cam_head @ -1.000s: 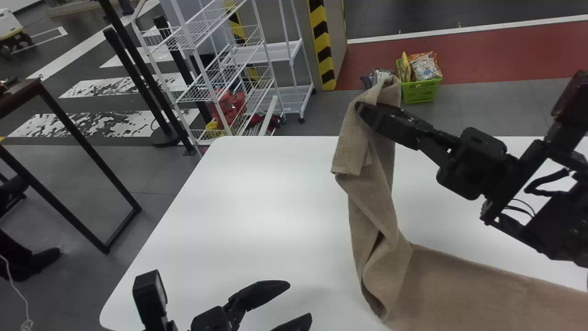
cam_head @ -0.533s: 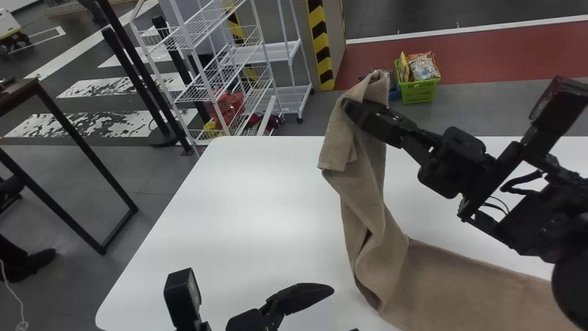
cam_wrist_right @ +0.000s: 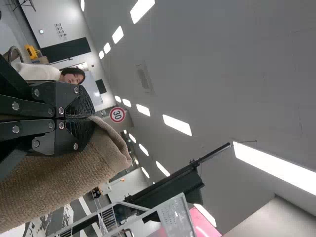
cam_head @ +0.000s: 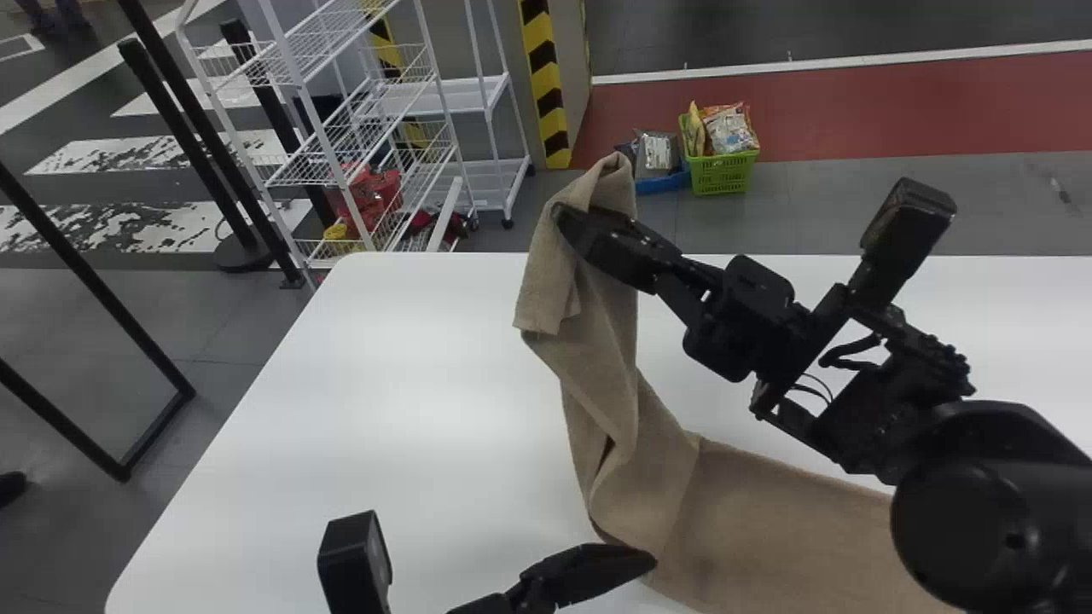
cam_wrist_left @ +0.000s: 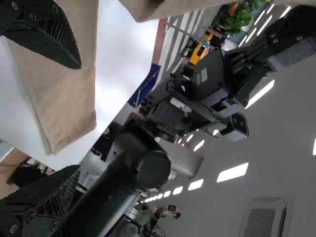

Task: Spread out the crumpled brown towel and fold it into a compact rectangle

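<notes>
So the robot's got the brown towel point(cam_head: 597, 358) half in the air, half on the white table point(cam_head: 384, 384). The right gripper point(cam_wrist_right: 91, 118) is pinched shut on the top of it and holding it up high, with a short flap drooping over beside the grip. The lower part runs down into a loose, twisty fold near the left gripper, then lies pretty flat off toward the robot's right. The left gripper point(cam_wrist_left: 79, 117) is low by that fold, jaws wide apart and nothing in them. Can't tell if its fingers touch the cloth.

My worry is that twist. If the right arm just drops its end from up there, I reckon the folded-over flap lands underneath and you get a lump instead of a clean layer. The grip looks like a bunched bit, not a tidy corner, so the edge will probably come down crooked too.

Other risk: the left one closing too soon. It could nip two layers of that fold and lock the crease in, or miss and shove the cloth into a pile. And if the right pulls hard with nothing pinning the bottom, the flat part could just skid. I'd sort the hanging bit out first, fold later.
</notes>
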`<action>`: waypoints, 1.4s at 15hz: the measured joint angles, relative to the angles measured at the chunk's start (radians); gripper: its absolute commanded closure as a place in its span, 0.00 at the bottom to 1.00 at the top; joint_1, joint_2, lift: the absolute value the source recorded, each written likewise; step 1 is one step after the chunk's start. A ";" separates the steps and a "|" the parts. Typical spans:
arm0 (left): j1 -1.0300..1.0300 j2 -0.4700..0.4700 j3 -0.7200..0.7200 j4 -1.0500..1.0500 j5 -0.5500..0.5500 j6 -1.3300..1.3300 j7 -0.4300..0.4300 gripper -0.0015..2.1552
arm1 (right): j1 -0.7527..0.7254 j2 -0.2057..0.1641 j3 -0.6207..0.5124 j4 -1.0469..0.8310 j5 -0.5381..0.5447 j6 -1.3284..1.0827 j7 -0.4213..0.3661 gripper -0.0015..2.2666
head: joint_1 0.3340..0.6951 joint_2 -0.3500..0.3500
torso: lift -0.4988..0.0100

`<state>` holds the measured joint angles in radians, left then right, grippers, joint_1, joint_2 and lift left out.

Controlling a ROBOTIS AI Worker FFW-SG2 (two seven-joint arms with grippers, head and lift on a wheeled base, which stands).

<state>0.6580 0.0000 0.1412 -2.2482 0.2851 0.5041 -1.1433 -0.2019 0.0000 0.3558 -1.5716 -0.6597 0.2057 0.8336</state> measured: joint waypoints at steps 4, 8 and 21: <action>-0.003 0.000 -0.068 0.009 -0.032 -0.025 0.031 0.05 | -0.009 0.000 0.025 0.031 -0.029 -0.025 0.028 0.54 | 1.00 0.84 | 0.73; -0.011 0.000 -0.117 0.024 -0.059 -0.042 0.043 0.05 | 0.005 0.000 0.033 0.053 -0.019 -0.020 0.042 0.54 | 1.00 0.82 | 0.73; -0.021 0.000 -0.212 0.063 -0.067 -0.129 0.058 0.05 | 0.018 0.000 0.040 0.071 -0.015 0.078 0.075 0.54 | 1.00 0.78 | 0.73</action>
<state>0.6373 0.0000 -0.0704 -2.1857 0.2181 0.3748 -1.0852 -0.1834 0.0000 0.3961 -1.5008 -0.6744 0.2834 0.9088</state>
